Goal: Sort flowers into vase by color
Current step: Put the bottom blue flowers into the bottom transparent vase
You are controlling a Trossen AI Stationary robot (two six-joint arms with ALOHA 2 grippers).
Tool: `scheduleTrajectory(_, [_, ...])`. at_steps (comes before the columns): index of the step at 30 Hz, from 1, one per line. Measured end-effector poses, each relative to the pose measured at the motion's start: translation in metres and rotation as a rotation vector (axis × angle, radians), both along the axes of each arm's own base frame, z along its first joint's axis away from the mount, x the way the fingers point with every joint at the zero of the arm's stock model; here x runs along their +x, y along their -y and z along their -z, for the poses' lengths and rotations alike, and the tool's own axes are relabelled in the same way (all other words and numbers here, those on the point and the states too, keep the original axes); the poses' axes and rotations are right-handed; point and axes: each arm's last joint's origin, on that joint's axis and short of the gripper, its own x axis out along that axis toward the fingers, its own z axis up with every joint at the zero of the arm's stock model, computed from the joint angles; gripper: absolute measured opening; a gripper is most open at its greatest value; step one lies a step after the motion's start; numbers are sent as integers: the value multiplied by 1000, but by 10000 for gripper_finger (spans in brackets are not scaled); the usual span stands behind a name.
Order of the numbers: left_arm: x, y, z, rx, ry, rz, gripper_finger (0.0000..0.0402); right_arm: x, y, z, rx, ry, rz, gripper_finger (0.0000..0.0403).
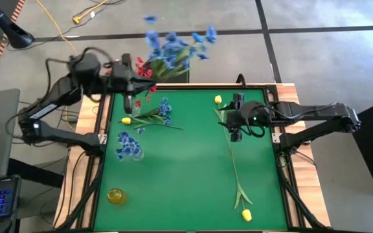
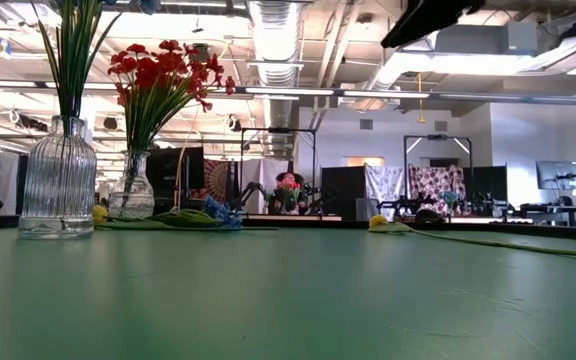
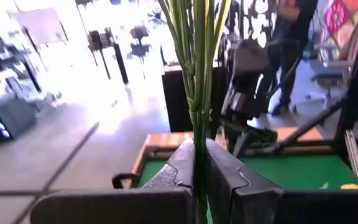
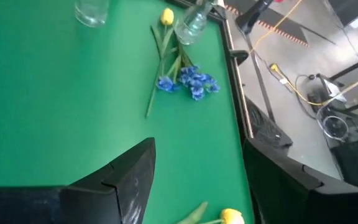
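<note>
My left gripper (image 1: 130, 83) is raised above the table's far left corner, shut on a spray of blue blossoms (image 1: 173, 46). Below it stands a glass vase of red blossoms (image 2: 133, 185). A ribbed vase (image 2: 60, 180) nearer the front holds blue flowers (image 1: 128, 145). A yellow tulip (image 1: 126, 120) and a blue spray (image 1: 164, 110) lie flat on the mat. My right gripper (image 4: 197, 199) is open above the mat at right, over a long tulip stem (image 1: 232, 155) with a bud (image 1: 217, 99). My left gripper pinches the bundle of green stems (image 3: 197, 134) of the blue spray between its two fingers (image 3: 182, 165). The fingers lie across the stems, which stand upright above them. The spray is lifted clear of the table, its blossoms high above the gripper.
A yellow round vase (image 1: 116, 195) sits near the front left corner. Another yellow tulip bud (image 1: 245, 214) lies near the front right. The green mat's middle (image 1: 186, 168) is bare. Wooden rails (image 1: 283, 162) border the mat. A person (image 3: 284, 50) stands in the room beyond.
</note>
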Motion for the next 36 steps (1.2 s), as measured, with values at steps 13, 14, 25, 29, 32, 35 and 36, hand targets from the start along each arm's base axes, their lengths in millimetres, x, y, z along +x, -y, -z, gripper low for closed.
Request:
scheduleTrajectory(13, [-72,26,73,-56,262,-34,0,1,-3,21,21,49,-22,270])
scheduleTrajectory(14, [-77,28,77,-61,274,-37,0,2,-3,22,21,44,-21,270])
scheduleTrajectory(25, [-106,36,120,-85,311,-133,0,8,-3,20,43,101,-9,270])
scheduleTrajectory(29, [-112,37,137,-94,311,-154,0,10,-5,21,56,106,-9,270])
scheduleTrajectory(32, [-117,39,148,-100,320,-147,0,10,-7,21,84,116,-1,270])
scheduleTrajectory(35, [-120,41,159,-116,328,-112,0,10,-10,21,102,123,-4,270])
scheduleTrajectory(36, [-121,42,163,-120,327,-99,0,10,-12,21,103,123,-9,270])
